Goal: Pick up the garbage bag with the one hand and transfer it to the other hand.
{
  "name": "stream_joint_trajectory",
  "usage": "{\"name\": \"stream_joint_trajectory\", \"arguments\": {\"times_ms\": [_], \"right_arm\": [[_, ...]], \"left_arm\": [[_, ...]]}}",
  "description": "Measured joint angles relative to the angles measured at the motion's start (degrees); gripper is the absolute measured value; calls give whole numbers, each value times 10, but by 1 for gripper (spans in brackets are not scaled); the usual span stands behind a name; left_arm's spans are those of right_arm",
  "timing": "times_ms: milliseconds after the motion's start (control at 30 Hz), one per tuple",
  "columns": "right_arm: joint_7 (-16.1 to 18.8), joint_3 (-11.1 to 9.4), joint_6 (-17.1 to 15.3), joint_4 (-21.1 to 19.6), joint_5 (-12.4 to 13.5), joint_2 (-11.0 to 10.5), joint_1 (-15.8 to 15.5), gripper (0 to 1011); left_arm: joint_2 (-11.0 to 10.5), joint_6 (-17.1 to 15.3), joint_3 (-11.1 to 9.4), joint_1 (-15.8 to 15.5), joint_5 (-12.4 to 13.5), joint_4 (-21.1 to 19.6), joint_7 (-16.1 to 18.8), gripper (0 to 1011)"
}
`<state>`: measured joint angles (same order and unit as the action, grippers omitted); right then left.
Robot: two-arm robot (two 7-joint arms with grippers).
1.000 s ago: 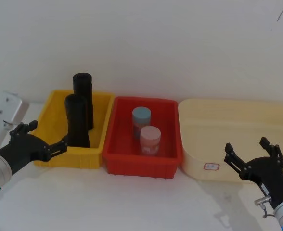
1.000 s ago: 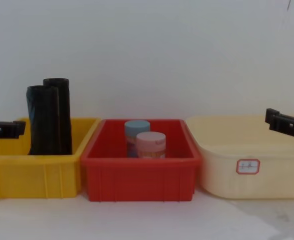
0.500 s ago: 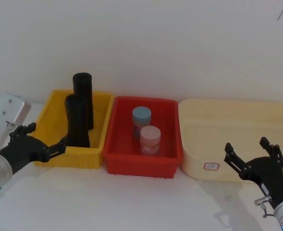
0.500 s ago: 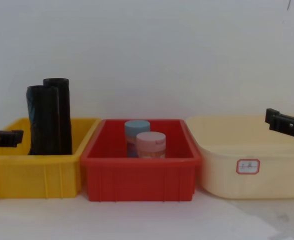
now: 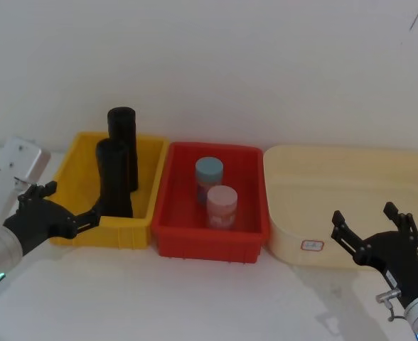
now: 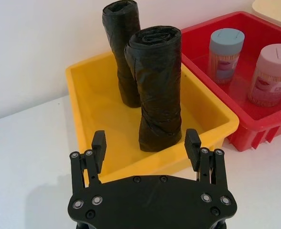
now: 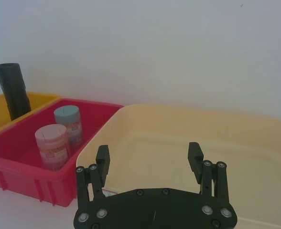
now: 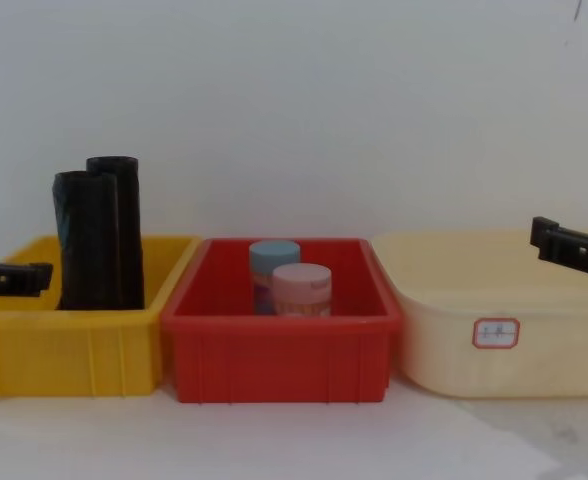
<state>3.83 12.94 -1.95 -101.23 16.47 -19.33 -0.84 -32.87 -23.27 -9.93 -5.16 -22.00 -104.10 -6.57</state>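
The garbage bag (image 5: 114, 179) is a thick, wrinkled black roll standing upright at the near side of the yellow bin (image 5: 142, 229). It also stands in the left wrist view (image 6: 156, 90) and the chest view (image 8: 82, 240). Behind it stands a slimmer black roll (image 5: 123, 138). My left gripper (image 5: 70, 204), on the arm with the green light, hovers open just outside the bin's near left wall. Its fingers (image 6: 99, 144) point at the garbage bag without touching it. My right gripper (image 5: 364, 216) hangs open and empty in front of the cream tub.
A red bin (image 5: 195, 245) in the middle holds a blue-lidded jar (image 5: 209, 176) and a pink-lidded jar (image 5: 222, 206). A large cream tub (image 5: 294, 249) with a small label stands at the right. A white wall is close behind the bins. Bare table lies in front.
My left gripper has sunk a little and drawn slightly back in front of the yellow bin, staying open. The right gripper and both rolls have not moved.
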Motion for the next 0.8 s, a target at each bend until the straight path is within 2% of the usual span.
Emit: {"name": "stream_joint_trajectory", "arguments": {"times_ms": [233, 433, 800], "right_arm": [[0, 0, 0, 0, 0, 0, 0, 1000], [0, 0, 0, 0, 0, 0, 0, 1000], [0, 0, 0, 0, 0, 0, 0, 1000]], "left_arm": [[12, -11, -10, -22, 4, 21, -2, 1001], [31, -21, -23, -49, 7, 53, -3, 1001], [52, -22, -38, -83, 7, 93, -21, 1001]]}}
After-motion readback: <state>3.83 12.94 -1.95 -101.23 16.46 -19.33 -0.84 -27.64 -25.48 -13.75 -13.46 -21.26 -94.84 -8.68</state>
